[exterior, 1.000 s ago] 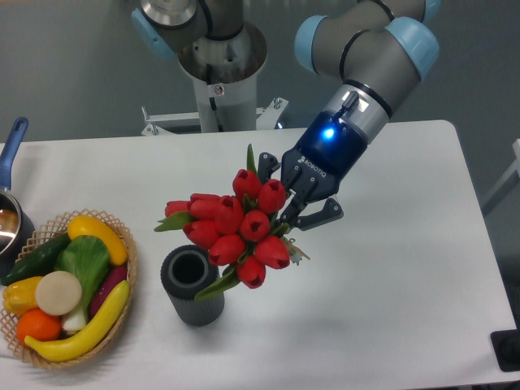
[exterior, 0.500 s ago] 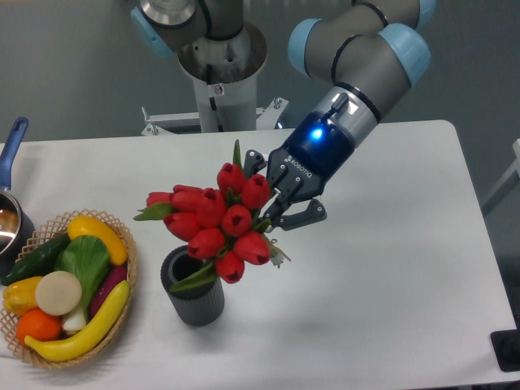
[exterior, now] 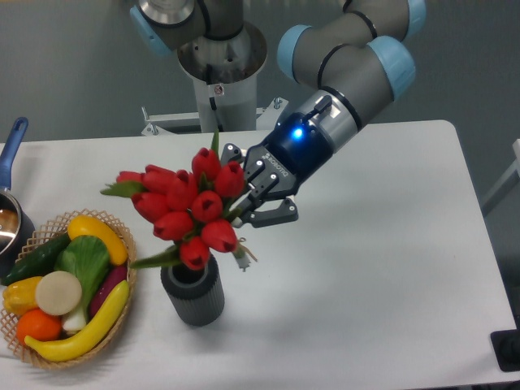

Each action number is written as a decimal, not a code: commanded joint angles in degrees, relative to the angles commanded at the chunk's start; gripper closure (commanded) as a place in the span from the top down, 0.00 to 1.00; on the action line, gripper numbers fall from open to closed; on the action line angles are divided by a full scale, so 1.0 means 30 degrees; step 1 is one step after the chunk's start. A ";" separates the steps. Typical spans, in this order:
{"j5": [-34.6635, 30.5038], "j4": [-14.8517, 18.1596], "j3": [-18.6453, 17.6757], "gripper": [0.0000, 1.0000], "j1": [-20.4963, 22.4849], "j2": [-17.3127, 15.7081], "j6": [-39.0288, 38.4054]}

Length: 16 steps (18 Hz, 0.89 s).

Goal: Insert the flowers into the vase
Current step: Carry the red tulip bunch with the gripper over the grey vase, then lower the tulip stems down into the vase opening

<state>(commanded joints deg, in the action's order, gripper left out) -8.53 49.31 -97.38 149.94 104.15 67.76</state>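
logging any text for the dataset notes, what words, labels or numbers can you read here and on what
"ROBOTIQ": white lettering on the black body of the gripper, small and slanted, only just legible.
A small red-and-white sticker on the robot base column: too small to read.
Nothing readable on the flowers, the vase or the basket.

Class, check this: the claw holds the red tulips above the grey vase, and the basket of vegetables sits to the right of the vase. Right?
Wrong on one point: the basket sits left of the vase, as the camera view shows. The claw does hold the tulips above it.
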 joint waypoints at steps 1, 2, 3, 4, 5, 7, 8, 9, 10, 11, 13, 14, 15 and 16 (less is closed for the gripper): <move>0.0087 0.0000 -0.0059 0.17 -0.0203 0.0000 0.0000; 0.0233 0.0000 -0.0060 0.17 -0.0437 0.0029 0.0000; 0.0322 0.0000 -0.0060 0.17 -0.0585 0.0087 0.0000; 0.0381 0.0000 -0.0118 0.17 -0.0818 0.0146 -0.0029; 0.0613 0.0029 -0.0176 0.17 -0.1024 0.0204 -0.0029; 0.1111 0.0029 -0.0235 0.17 -0.1113 0.0263 -0.0029; 0.1317 0.0058 -0.0294 0.17 -0.1201 0.0264 -0.0029; 0.1377 0.0059 -0.0468 0.17 -0.1201 0.0264 -0.0029; 0.1406 0.0059 -0.0818 0.17 -0.1230 0.0264 -0.0029; 0.1407 0.0030 -0.1112 0.17 -0.1318 0.0264 0.0000; 0.1407 0.0029 -0.1114 0.17 -0.1348 0.0264 0.0000; 0.1407 0.0029 -0.1085 0.17 -0.1348 0.0293 0.0000; 0.1378 0.0000 -0.1085 0.17 -0.1348 0.0409 0.0029; 0.1377 0.0000 -0.1085 0.17 -0.1348 0.0497 0.0058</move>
<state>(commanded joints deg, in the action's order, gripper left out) -4.39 49.31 -100.63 145.90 105.64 67.94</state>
